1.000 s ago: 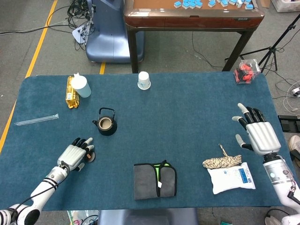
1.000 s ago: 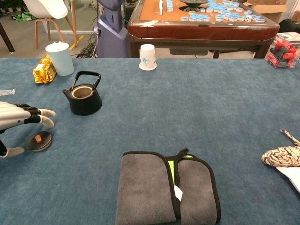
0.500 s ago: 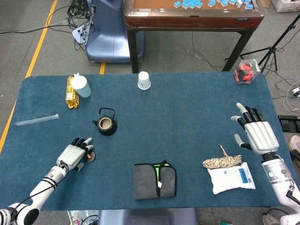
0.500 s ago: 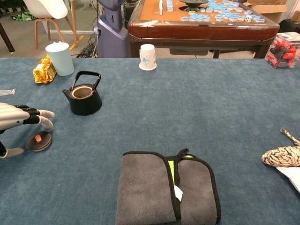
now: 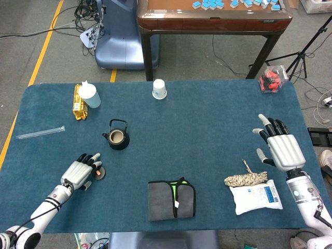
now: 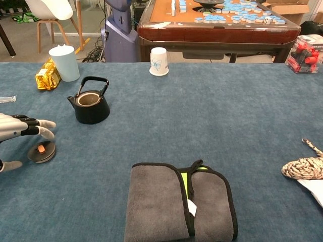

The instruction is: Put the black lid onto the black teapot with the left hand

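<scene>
1. Change: the left hand (image 5: 79, 173) is pulled slightly back toward 7 o'clock compared with a second ago; in the chest view less of it is seen, and its fingertips (image 6: 46, 124) now sit further off the lid (image 6: 41, 152).
2. Left hand state: released, fingers spread, nothing held. It is down at table level beside the left side of the lid; contact cannot be confirmed from either view.
3. Lid: flat on the table (image 5: 207, 135), orange knob up, untouched. It is located at roughly 7 o'clock from the teapot (image 5: 118, 136), near but clearly apart.
4. Teapot: upright, mouth open, handle raised. No shift is seen across the frames.
5. Meaning for the task: the grasp is not yet made. The small retreat is judged to be a re-aim, not progress; the hand is likely to be brought back over the knob before closing.
6. Right hand (image 5: 278, 148): released, fingers spread, held above the table at the 3 o'clock side, drifted slightly inward. Not involved.
7. Writing: none is readable. Print is seen on the white packet (image 5: 256, 196) and a pattern on the paper cup (image 6: 158, 61), both too small to read.
</scene>
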